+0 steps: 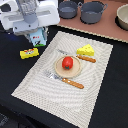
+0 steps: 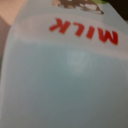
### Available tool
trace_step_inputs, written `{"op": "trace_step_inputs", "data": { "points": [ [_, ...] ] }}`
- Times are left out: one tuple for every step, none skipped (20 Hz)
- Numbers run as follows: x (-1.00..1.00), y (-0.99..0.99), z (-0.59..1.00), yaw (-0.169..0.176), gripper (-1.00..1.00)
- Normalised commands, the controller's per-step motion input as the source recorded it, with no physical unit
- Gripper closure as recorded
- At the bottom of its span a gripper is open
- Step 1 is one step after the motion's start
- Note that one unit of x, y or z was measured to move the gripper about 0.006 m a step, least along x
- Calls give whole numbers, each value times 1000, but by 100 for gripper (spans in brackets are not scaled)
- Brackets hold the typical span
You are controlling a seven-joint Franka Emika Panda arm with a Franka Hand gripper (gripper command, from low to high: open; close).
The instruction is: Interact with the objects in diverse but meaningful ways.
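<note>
Black tabletop point(image 1: 107, 95) under beige woven placemat point(image 1: 35, 80); red tomato point(image 1: 67, 62) on round wooden plate point(image 1: 59, 70) there. White-blue milk carton point(image 2: 65, 75) beneath white gripper point(image 1: 31, 22), close against wrist camera. Jaw state impossible to tell. Grey pots point(image 1: 92, 11) on brown board point(image 1: 100, 29) behind.

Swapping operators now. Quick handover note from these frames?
Hand: low over the milk carton at the placemat's far corner on the exterior view's left; the carton fills the wrist view, grip state unclear.
Tomato on the wooden plate, cheese wedge beside it, yellow box off the mat, two pots at the back.
Done: milk carton reached, grasp unclear.
Left: the rest.
</note>
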Motion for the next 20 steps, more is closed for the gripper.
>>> {"op": "trace_step_inputs", "data": {
  "points": [
    [817,-600,629,0,100],
    [823,-594,666,0,100],
    [814,-603,663,-2,100],
    [806,-617,691,-11,100],
    [783,-640,714,-21,100],
    [754,-671,729,-36,100],
    [726,-671,723,-31,100],
    [720,-663,711,-28,100],
    [717,-649,674,-25,100],
    [694,-649,620,-18,100],
    [671,-657,560,-12,100],
    [629,-694,480,-2,100],
    [609,-706,446,0,100],
    [600,-714,431,0,100],
    [591,-720,400,0,100],
    [583,-731,366,0,100],
    [580,-749,320,0,100],
    [574,-766,309,0,100],
    [577,-760,300,0,100],
    [557,-780,257,0,100]
  ]
}}
